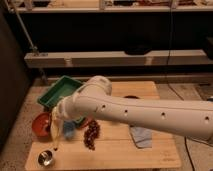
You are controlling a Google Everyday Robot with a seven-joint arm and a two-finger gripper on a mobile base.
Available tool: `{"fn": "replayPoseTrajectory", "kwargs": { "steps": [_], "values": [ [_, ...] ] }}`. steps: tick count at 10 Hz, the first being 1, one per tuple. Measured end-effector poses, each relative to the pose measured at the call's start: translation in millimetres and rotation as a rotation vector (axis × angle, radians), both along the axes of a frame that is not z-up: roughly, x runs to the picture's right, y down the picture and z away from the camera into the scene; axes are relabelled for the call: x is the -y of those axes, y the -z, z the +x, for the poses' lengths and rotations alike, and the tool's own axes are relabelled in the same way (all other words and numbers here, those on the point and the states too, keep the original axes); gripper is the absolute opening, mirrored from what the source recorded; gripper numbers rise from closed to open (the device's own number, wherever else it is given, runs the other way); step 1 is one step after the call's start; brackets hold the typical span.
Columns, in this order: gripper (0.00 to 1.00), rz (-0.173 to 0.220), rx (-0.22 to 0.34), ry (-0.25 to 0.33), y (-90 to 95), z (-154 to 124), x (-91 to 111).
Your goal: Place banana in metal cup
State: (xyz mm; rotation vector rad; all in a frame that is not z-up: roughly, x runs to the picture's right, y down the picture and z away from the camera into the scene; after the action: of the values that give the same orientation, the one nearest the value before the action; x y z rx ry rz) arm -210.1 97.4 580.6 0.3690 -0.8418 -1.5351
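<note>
The banana (55, 133) is pale yellow with a dark lower tip and hangs almost upright from my gripper (58, 119), which is shut on its upper end. The banana's tip is just above and slightly right of the metal cup (46, 158), a small shiny steel cup at the table's front left corner. My white arm reaches in from the right across the table and hides part of its middle.
A red bowl (40, 125) sits left of the banana. A green tray (60, 91) is at the back left. A light blue cup (69, 129), a bunch of dark grapes (91, 134) and a blue cloth (141, 136) lie on the wooden table (120, 150).
</note>
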Motion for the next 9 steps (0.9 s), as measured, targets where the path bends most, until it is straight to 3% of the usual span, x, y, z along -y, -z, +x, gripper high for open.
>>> {"fn": "replayPoseTrajectory", "kwargs": {
  "steps": [3, 5, 7, 9],
  "values": [
    [0.00, 0.073, 0.143, 0.028, -4.7, -74.5, -8.3],
    [0.00, 0.093, 0.229, 0.049, -9.3, -114.3, -23.1],
    [0.00, 0.106, 0.333, 0.068, -23.0, -143.5, -51.9],
    [0.00, 0.105, 0.379, 0.073, -32.7, -149.3, -65.1]
  ]
}}
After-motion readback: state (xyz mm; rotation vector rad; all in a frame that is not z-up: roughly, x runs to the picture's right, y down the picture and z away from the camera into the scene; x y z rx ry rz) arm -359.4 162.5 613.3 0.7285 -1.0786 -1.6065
